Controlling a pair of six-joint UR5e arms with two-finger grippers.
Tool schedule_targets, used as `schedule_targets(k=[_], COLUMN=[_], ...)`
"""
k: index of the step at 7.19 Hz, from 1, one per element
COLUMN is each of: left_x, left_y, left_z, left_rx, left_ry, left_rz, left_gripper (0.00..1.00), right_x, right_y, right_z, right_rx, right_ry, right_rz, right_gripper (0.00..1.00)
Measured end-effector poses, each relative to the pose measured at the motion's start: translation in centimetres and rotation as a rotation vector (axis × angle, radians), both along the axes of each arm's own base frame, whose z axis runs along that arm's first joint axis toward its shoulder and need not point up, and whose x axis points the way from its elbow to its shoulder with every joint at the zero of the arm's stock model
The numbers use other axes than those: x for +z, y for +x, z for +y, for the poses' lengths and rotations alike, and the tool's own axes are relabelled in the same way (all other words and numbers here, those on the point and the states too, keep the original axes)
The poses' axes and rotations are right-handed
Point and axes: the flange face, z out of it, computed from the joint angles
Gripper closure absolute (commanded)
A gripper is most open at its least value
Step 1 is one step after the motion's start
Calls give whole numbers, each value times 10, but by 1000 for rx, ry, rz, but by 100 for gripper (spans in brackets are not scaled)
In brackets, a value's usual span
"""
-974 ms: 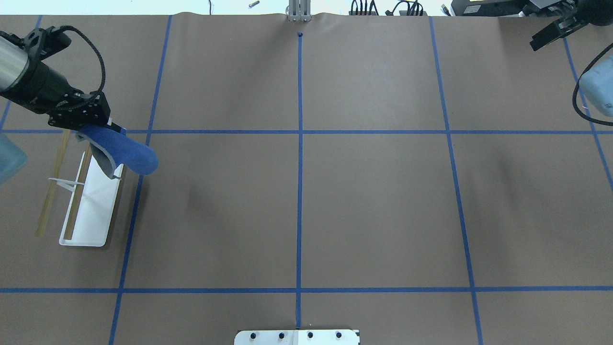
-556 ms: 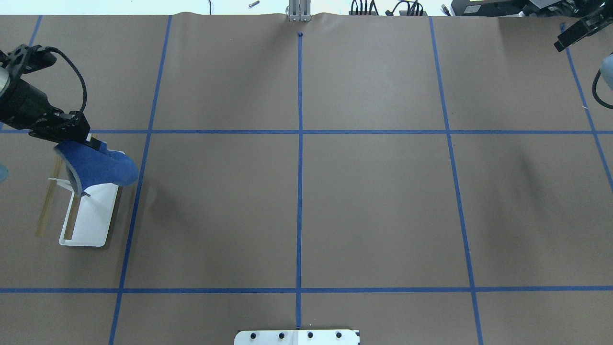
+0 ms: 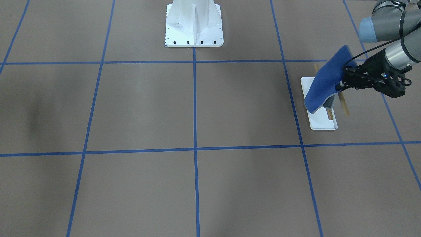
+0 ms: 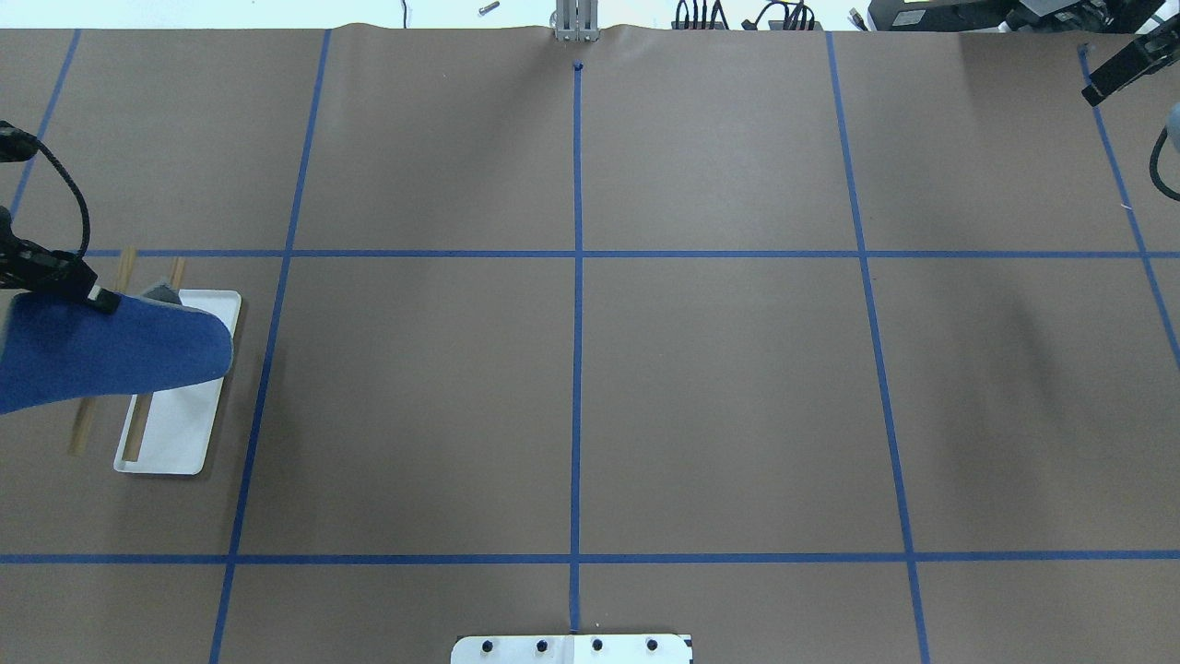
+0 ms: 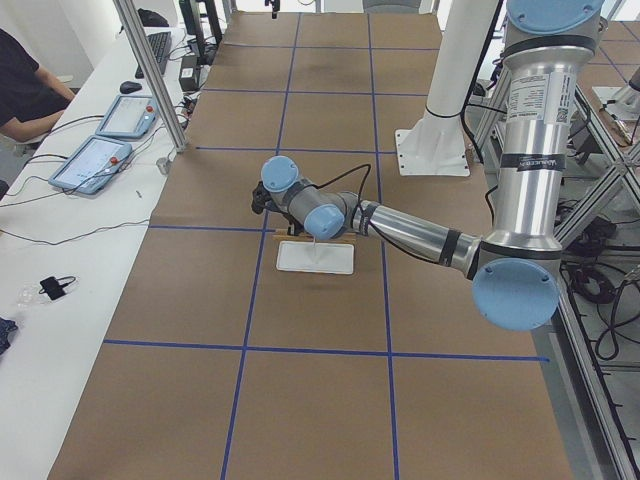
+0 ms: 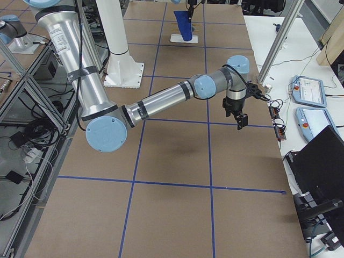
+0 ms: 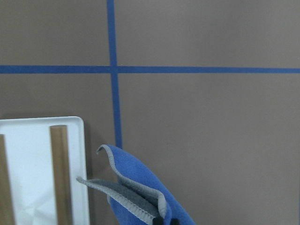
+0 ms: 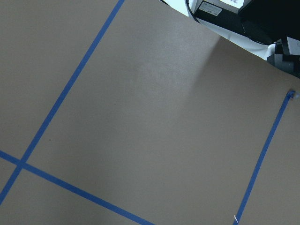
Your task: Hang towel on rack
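The worktop (image 3: 197, 108) carries one fixture, the rack (image 3: 324, 124), at the right of the front-facing view.

Step in hand, as I judge it: positioning. The towel (image 3: 324, 82) hangs above the rack and is not yet draped.

The next move calls for lowering until the middle of the cloth lies across both rods (image 4: 138, 429), then letting go, with similar lengths falling on either side.

The towel is royal blue with a grey underside and pale edging. It is held by one edge, curled on itself and slanted. In the overhead view it crosses both rods at the frame's left edge. I cannot tell whether it touches them.

The left pincer (image 3: 342, 86) pinches the towel's edge. The right pincer (image 4: 1120, 66) sits in the overhead view's upper right, well apart. It is spread open.
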Motion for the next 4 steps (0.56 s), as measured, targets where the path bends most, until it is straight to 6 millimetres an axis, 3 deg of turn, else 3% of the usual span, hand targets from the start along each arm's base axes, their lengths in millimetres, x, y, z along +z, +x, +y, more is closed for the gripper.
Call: schedule_targets(k=[4], left_x=[23], left_y=[-19], left_z=[-3], left_rx=[11], left_ry=[35], left_rz=[-47], left_gripper=[100], right_x=[2], right_y=[0], right_z=[1], right_rx=[-2], right_ry=[-8], right_rz=[-8], right_gripper=[0])
